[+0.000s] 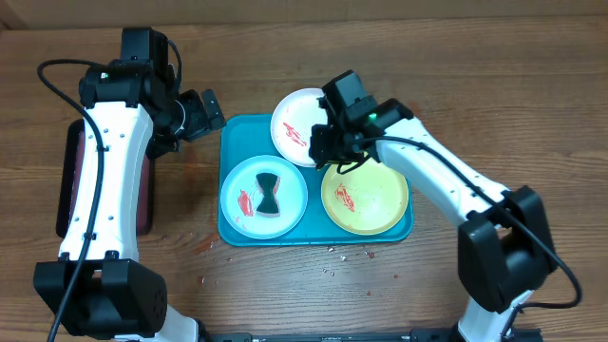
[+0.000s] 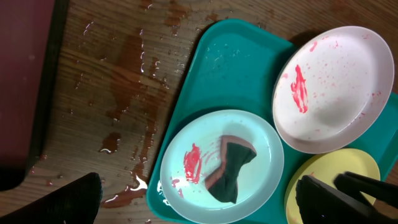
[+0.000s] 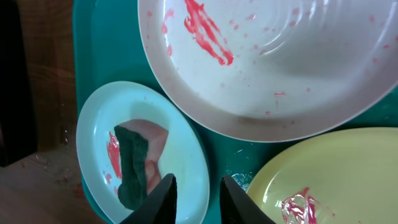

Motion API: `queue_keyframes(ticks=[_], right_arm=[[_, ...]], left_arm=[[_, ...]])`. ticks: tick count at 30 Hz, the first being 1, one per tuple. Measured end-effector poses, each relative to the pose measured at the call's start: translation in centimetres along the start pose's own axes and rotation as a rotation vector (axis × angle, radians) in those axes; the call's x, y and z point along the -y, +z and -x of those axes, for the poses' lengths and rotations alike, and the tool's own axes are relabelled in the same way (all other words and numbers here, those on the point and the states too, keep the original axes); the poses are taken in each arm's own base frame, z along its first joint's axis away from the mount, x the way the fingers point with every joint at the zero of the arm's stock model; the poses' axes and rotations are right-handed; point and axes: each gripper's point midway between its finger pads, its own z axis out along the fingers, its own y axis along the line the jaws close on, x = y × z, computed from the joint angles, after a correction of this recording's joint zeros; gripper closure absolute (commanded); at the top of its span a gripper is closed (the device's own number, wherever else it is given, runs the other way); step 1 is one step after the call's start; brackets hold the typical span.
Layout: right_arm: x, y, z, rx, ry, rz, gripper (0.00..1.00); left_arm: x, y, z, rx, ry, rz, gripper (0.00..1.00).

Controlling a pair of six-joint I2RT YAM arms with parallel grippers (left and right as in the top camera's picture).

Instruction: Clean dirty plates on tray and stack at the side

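The teal tray (image 1: 242,142) holds three smeared plates. The white plate (image 1: 299,128) is at the back and overhangs the far rim. The pale blue plate (image 1: 249,190) is front left, with a dark green sponge (image 1: 269,195) lying on it. The yellow-green plate (image 1: 375,199) is front right. My right gripper (image 1: 328,147) hovers over the tray between the plates, slightly open and empty; in the right wrist view its fingers (image 3: 198,199) sit over the blue plate's right edge (image 3: 186,143). My left gripper (image 1: 204,114) is wide open and empty at the tray's back left corner, and the left wrist view (image 2: 198,198) shows it too.
A maroon black-rimmed tray (image 1: 71,180) lies at the far left under the left arm. Brown liquid splashes (image 2: 124,93) wet the wood left of the teal tray. Small red specks (image 1: 332,255) lie on the table in front of the tray.
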Motion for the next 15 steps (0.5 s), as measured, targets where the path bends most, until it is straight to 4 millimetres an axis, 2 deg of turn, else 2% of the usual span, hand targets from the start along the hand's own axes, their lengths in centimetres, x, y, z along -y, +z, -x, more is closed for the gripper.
queue_keyframes(ticks=[5,8,11,15], right_arm=[[-1.1,3.7,-2.1,-0.056,-0.056,-0.03,0.69],[-0.5,5.7,-3.8,-0.102,-0.08,-0.098,0.69],[0.2,6.5,-4.4,-0.12,-0.081,-0.137,0.69],[1.0,6.4,-4.3,-0.117,-0.073,-0.164,0.69]], left_arm=[[0.0,0.0,0.0,0.0,0.0,0.0,0.0],[0.0,0.0,-0.1,-0.003,0.0,0.001,0.0],[0.0,0.0,-0.1,-0.004,-0.001,0.002,0.0],[0.0,0.0,-0.1,-0.004,-0.001,0.002,0.0]])
